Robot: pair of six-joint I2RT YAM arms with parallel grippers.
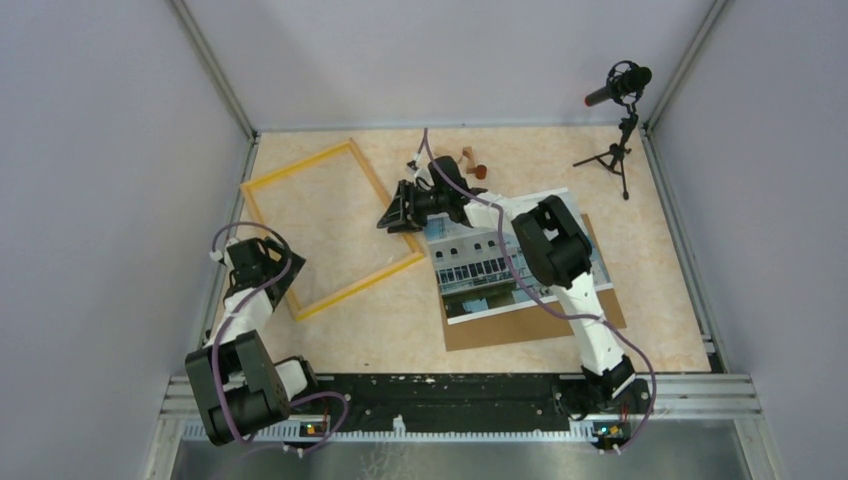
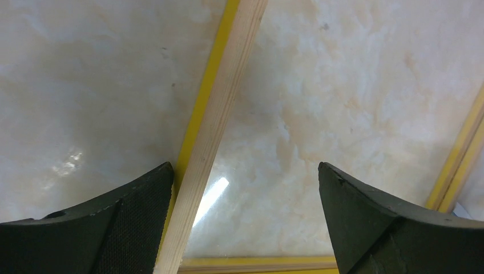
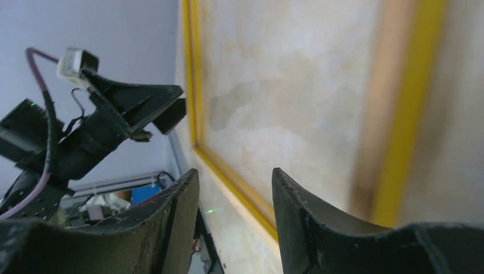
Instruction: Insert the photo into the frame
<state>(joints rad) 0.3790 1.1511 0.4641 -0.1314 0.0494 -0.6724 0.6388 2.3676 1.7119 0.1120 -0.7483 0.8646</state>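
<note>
- Nearest you, at 8 o'clock on the tabletop (image 1: 400, 335), your left gripper (image 2: 244, 165) hangs low over the frame (image 1: 361, 287). Its jaws are spread wide and hold nothing. One pale rail runs just inside the left jaw, close to a corner. That reads as a stance for steadying or shifting the frame, not lifting it.
- The frame lies flat and skewed, stretching from 9 toward 11 o'clock. It is the one thing here meant to hold anything, and inside it you have only bare tabletop.
- At 4 o'clock the photo (image 1: 475, 272) lies face up on the brown backing board (image 1: 500, 333), which shows beyond its near and right edges. The photo sits outside the frame, close beside the frame's right corner, so the insertion itself is not yet begun.
- Farther out, near centre, your right gripper (image 3: 234, 171) reaches past the photo to the frame's right rail. Its jaws are partly spread with nothing seen between them. I judge it is placed to nudge or pinch that rail.
- At 12 o'clock lie small brown pieces (image 1: 472, 163), and at 1 o'clock a microphone (image 1: 620, 85) stands on a tripod.
</note>
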